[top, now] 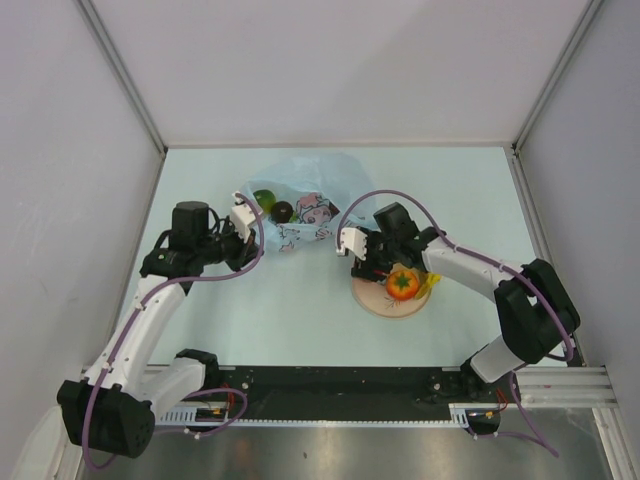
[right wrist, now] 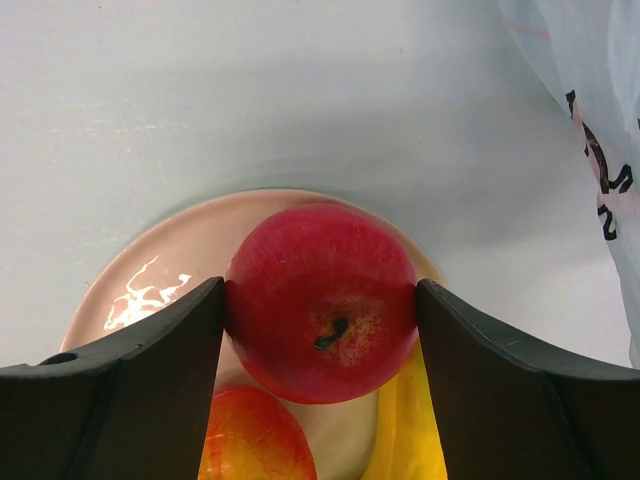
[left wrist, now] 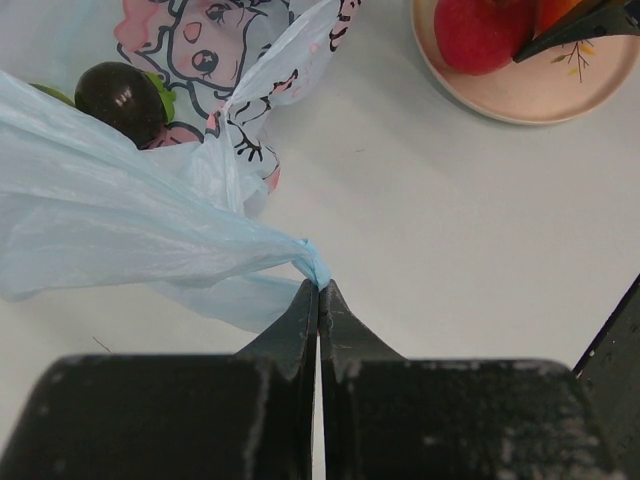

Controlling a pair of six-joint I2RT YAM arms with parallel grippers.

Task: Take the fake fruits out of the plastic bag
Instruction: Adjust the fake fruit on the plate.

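Observation:
The plastic bag [top: 310,185] lies crinkled at the back middle of the table, with a dark purple fruit [top: 283,211] and a green fruit [top: 263,198] showing in its mouth. My left gripper [left wrist: 319,288] is shut on a twisted edge of the bag [left wrist: 120,230], with the purple fruit [left wrist: 120,98] close by. My right gripper [right wrist: 320,290] has both fingers against the sides of the red apple [right wrist: 320,330] over the beige plate [right wrist: 150,290]. An orange fruit [right wrist: 255,435] and the yellow banana [right wrist: 405,430] lie on the plate.
The plate [top: 385,303] sits right of centre, in front of the bag, with the orange fruit [top: 402,283] on it. Grey walls close in the table on three sides. The arms' base rail runs along the near edge.

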